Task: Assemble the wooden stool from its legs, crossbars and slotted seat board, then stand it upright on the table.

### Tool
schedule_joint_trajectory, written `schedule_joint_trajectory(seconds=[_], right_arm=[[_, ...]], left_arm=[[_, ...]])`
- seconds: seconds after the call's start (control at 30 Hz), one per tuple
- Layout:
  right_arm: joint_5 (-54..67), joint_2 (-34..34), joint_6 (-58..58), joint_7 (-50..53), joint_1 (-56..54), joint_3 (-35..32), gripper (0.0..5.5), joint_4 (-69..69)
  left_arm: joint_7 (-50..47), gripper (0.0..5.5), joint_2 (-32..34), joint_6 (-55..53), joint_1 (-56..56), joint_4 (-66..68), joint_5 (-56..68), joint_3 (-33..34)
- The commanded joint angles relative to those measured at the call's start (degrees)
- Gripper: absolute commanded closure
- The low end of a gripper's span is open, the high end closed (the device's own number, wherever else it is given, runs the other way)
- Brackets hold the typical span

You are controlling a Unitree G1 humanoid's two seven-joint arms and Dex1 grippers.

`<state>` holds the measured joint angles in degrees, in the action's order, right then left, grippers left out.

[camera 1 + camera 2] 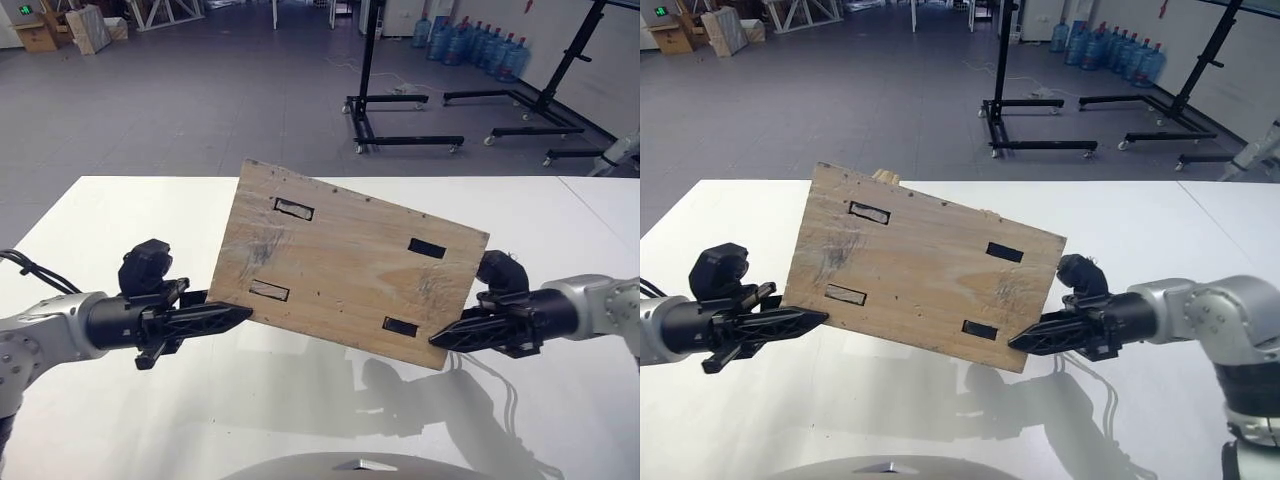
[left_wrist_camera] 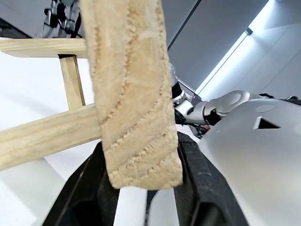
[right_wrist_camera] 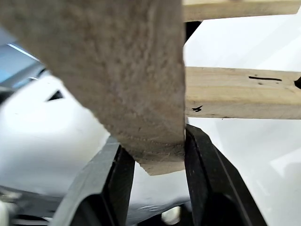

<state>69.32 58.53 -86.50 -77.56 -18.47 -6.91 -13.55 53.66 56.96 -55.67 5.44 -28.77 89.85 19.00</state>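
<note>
Two grippers, one stool: my left gripper and my right gripper were each clamped shut on opposite ends of the seat board, which hung tilted in the air above the white table. My worry was the grip. Only the fingertips pinched the rim near the lower corners, so any uneven pull could've twisted the board loose and dropped it. It was pale, rough-sawn wood, a flat rectangle with four rectangular slots, and the bars under it were square-cut sticks of the same timber.
</note>
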Motion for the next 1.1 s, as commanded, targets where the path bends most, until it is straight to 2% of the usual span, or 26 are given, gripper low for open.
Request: schedule_joint_trajectory(seconds=[0.03, 0.17, 0.3, 0.43, 0.53, 0.6, 0.63, 0.7, 0.9, 0.97, 1.07, 1.1], right_arm=[[14.8, 6.8, -6.0, -3.7, -16.0, 7.0, 4.11, 7.7], [21.3, 13.6, -6.0, -6.8, -19.2, 16.6, 4.15, 11.1], [27.9, 15.2, -6.0, -3.2, -10.7, 21.5, 4.15, 11.8], [27.6, 9.4, -5.8, 3.8, -5.7, 21.2, 4.14, 16.1], [28.8, 7.5, -5.3, 8.2, -1.9, 19.7, 4.13, 17.0], [29.8, 6.4, -5.5, 10.2, -2.0, 18.8, 3.41, 18.7], [30.4, 6.3, -5.6, 10.8, -2.4, 18.6, 3.27, 19.6], [32.0, 7.0, -5.9, 11.2, -4.6, 19.3, 3.22, 21.1], [36.2, 7.5, -6.0, 12.9, -8.7, 20.3, 3.22, 23.8], [38.3, 7.7, -5.9, 13.5, -10.2, 21.2, 3.22, 25.2], [39.5, 7.0, -5.9, 15.1, -12.9, 22.1, 3.75, 28.8], [38.9, 6.7, -5.9, 16.0, -13.7, 22.3, 3.75, 29.7]], left_arm=[[-3.9, 4.16, 3.2, 1.0, 5.8, -18.8, 18.3, 1.3], [-7.6, 4.15, 1.0, 2.8, 12.2, -23.5, 19.5, 0.0], [-7.8, 4.14, -1.6, 2.7, 9.8, -16.6, 11.7, -4.3], [-6.2, 4.14, -1.9, 0.8, 4.8, -8.1, 0.5, -10.2], [-5.7, 4.14, -2.4, -0.4, 2.6, -5.4, -0.9, -12.1], [-5.4, 4.14, -2.2, -1.1, 1.9, -3.0, -1.8, -12.3], [-5.5, 4.14, -2.4, -1.2, 1.6, -2.1, -2.3, -12.5], [-5.5, 3.57, -3.2, -0.9, 1.3, -1.7, -3.3, -12.8], [-6.9, 2.65, -7.1, 0.7, -0.7, -3.2, -7.3, -14.0], [-7.6, 2.55, -8.5, 1.5, -1.4, -4.2, -6.8, -13.2], [-7.9, 2.52, -10.0, 1.9, -1.5, -4.6, -7.3, -13.1], [-7.9, 2.52, -10.4, 2.1, -1.3, -4.8, -7.7, -13.2]])
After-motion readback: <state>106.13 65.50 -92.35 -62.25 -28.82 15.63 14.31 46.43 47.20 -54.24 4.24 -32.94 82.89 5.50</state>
